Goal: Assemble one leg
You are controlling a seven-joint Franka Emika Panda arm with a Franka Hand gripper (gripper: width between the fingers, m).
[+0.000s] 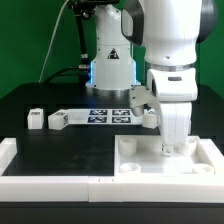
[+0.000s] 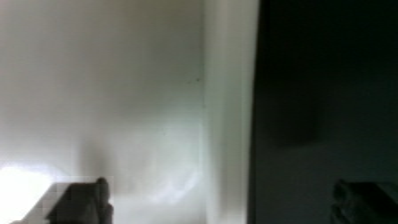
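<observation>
Two small white legs (image 1: 36, 120) (image 1: 58, 118) with black tags lie on the black table at the exterior view's left. A third leg (image 1: 148, 116) lies behind the arm, next to the marker board. My gripper (image 1: 171, 146) points down over the large white tray-like part (image 1: 140, 160) at the exterior view's right, fingertips close to its surface. In the wrist view my gripper (image 2: 222, 205) is open, with dark fingertips (image 2: 80, 202) far apart. Blurred white surface (image 2: 125, 100) and black table (image 2: 329, 100) lie between them. No leg shows between the jaws.
The marker board (image 1: 105, 115) lies behind the tray-like part. A raised white border (image 1: 50, 182) runs along the table's front and sides. The robot's base (image 1: 110, 60) stands at the back.
</observation>
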